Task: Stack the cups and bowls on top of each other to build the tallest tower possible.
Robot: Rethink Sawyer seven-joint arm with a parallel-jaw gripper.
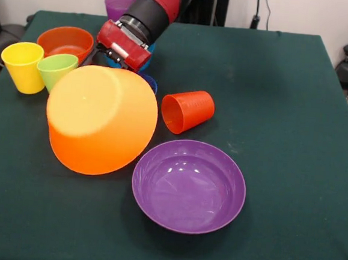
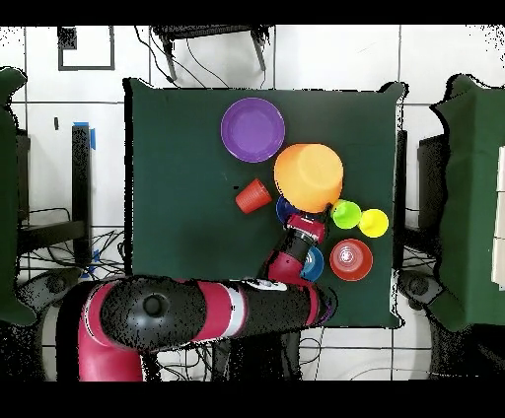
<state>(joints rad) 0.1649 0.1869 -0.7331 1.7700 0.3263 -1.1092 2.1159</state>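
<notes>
The very large yellow-orange bowl (image 1: 100,119) (image 2: 309,175) is tipped over, its base facing up and toward the front. My gripper (image 1: 124,45) (image 2: 306,225) sits right behind its far rim, its tips hidden by the bowl. The wide purple bowl (image 1: 189,185) (image 2: 252,129) stands upright in front. An orange-red cup (image 1: 187,111) (image 2: 253,195) lies on its side behind the purple bowl. A dark blue bowl (image 1: 150,83) peeks out behind the big bowl. No tower stands.
A yellow cup (image 1: 23,66) (image 2: 373,223) and a lime green cup (image 1: 56,69) (image 2: 345,213) stand together at the left. Behind them is a small orange bowl (image 1: 65,42) (image 2: 350,258). A purple cup (image 1: 118,5) stands at the far edge, and a light blue bowl (image 2: 314,262) lies under the arm.
</notes>
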